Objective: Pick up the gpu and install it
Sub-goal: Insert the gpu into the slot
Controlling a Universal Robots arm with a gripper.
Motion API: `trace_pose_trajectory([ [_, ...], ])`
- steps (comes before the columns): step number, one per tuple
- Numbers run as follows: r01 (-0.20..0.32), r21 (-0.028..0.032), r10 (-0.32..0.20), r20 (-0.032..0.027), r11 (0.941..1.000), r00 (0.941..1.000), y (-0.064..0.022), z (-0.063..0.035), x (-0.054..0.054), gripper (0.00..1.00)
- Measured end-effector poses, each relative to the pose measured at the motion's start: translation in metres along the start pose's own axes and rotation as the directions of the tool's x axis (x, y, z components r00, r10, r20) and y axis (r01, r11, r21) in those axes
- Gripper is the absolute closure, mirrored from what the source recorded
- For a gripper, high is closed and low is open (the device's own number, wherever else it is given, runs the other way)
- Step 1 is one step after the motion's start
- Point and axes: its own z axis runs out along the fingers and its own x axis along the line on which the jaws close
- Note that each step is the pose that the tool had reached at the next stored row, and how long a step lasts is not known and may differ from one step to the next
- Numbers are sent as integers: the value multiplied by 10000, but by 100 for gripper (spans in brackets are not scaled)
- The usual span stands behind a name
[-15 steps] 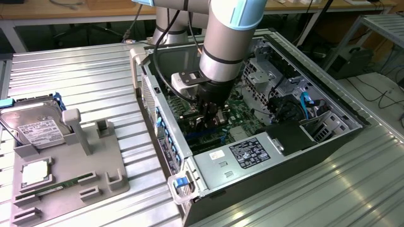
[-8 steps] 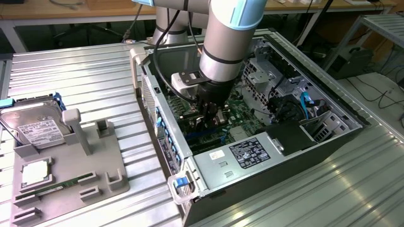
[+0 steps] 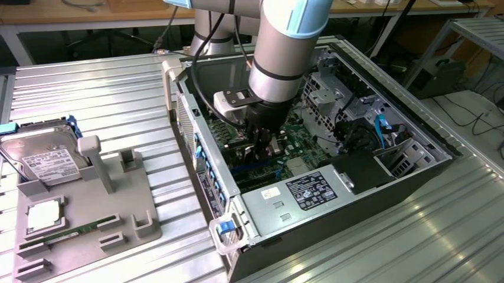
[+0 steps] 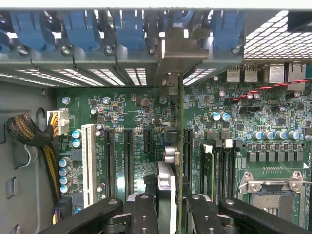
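Black gripper (image 4: 170, 209) fingers (image 4: 145, 214) nearest us, clenched on gpu (image 4: 174, 146), thin card seen edge-on, standing upright over green motherboard (image 4: 131, 112), silver bracket (image 4: 180, 53) at slot row with blue clips (image 4: 129, 27). We see arm (image 3: 280, 53) reaching steeply down into open computer case (image 3: 378, 88). Exterior view adds ribbed metal table (image 3: 102, 94), grey parts tray (image 3: 87, 218), silver hard drive (image 3: 43, 156).

Between the matt black jaws, the gpu (image 4: 179, 146) shows a dull silver metal bracket. Beneath them lies a glossy green motherboard (image 4: 141, 117). Beyond, blue plastic clips (image 4: 129, 27) look smooth; the ribbed metal counter (image 3: 102, 100) gleams.
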Motion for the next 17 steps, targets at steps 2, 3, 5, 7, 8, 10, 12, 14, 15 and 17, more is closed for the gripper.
trace_pose_trajectory([
  [2,2,-1,-2,0,10000,10000,0,3,0,72],
  [3,3,0,-3,1,10000,10000,0,5,0,72],
  [5,6,0,-6,1,10000,10000,0,8,0,72],
  [7,8,0,-8,2,10000,10000,0,12,0,72],
  [8,10,0,-10,0,10000,10000,0,13,0,72],
  [10,13,0,-13,0,10000,10000,0,17,0,72],
  [12,18,0,-18,1,10000,10000,0,26,0,72],
  [14,22,-2,-22,-4,10000,10000,3,37,1,72],
  [15,22,-4,-22,-6,10000,10000,3,44,1,72],
  [17,23,3,-23,7,10000,10000,3,60,0,72],
])
